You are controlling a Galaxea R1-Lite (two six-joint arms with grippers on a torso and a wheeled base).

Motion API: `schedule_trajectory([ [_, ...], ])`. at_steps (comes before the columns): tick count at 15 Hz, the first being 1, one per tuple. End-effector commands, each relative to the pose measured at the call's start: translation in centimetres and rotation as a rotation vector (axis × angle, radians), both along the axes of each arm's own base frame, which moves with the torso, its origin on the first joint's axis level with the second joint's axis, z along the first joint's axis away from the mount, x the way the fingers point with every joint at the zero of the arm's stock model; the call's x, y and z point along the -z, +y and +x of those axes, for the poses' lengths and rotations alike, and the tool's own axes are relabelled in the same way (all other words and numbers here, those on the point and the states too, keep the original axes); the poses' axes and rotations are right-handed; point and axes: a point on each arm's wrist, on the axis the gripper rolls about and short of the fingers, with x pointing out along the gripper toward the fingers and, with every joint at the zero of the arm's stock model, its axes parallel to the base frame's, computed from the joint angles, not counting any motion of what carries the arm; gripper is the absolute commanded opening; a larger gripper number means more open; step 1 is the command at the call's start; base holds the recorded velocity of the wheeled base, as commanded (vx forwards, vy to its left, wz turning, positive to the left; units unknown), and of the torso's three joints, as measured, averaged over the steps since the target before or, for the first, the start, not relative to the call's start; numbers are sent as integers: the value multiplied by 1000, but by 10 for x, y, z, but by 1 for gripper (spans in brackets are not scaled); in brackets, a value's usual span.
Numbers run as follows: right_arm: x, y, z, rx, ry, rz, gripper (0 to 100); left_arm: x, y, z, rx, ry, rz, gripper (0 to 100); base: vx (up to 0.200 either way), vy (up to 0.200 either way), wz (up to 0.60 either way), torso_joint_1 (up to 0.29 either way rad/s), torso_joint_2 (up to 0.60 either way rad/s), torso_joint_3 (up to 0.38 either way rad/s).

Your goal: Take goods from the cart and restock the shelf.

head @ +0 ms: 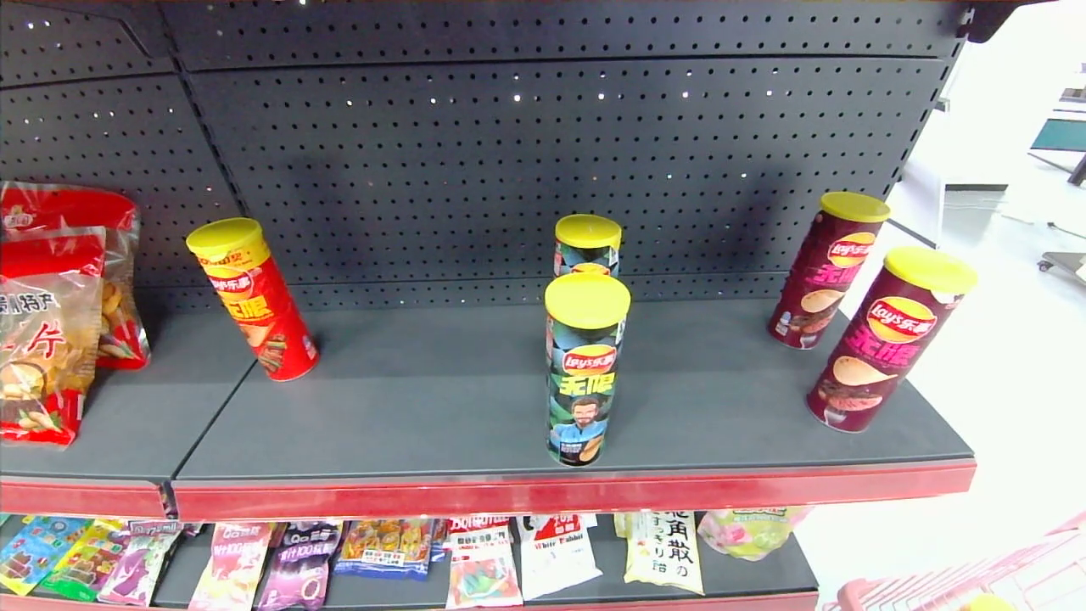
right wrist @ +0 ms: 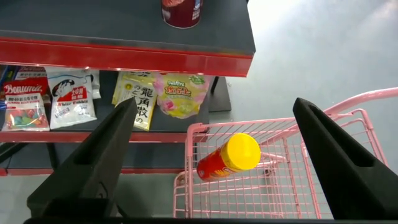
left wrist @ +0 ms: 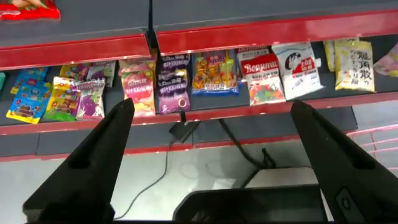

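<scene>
On the shelf (head: 407,407) a red tube (head: 254,297) stands toward the left, two green tubes (head: 585,382) stand mid-shelf one behind the other, and two maroon tubes (head: 891,339) stand at its right end, with bare board between. Below the shelf's red lip, the left gripper (left wrist: 211,107) is spread wide and empty, facing snack packets (left wrist: 174,78). Off the shelf's right end, the right gripper (right wrist: 214,104) gapes empty above the pink cart (right wrist: 205,127), where a yellow-lidded can (right wrist: 227,158) lies.

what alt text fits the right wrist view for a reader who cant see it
The open right gripper hangs over a pink wire cart holding one red chip can with a yellow lid. Beyond it, snack bags line the lower tier of a red-edged shelf.
</scene>
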Motion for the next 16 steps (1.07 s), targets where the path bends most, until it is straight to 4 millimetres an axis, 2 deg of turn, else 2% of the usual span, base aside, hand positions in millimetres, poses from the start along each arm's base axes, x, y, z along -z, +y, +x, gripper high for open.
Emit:
schedule_trajectory([
  [1, 1, 0, 0, 1, 4, -1, 100, 1, 0, 1, 5, -2, 0, 100, 0, 0, 0, 0, 0, 0],
  [3, 1, 0, 0, 1, 4, -1, 100, 3, 0, 1, 4, 2, 4, 100, 0, 0, 0, 0, 0, 0],
  [11, 2, 0, -1, -1, 12, -7, 100, 13, -1, 2, 22, 12, 37, 100, -200, 0, 0, 5, -1, 2],
  [13, 3, 0, -1, -3, 16, -9, 100, 17, 0, 0, 36, -1, 61, 100, 0, 0, 0, 0, 0, 0],
  [16, 6, 0, -1, 2, 22, -33, 100, 23, 0, 2, 42, -47, 56, 100, 0, 0, -600, -2, 1, 9],
])
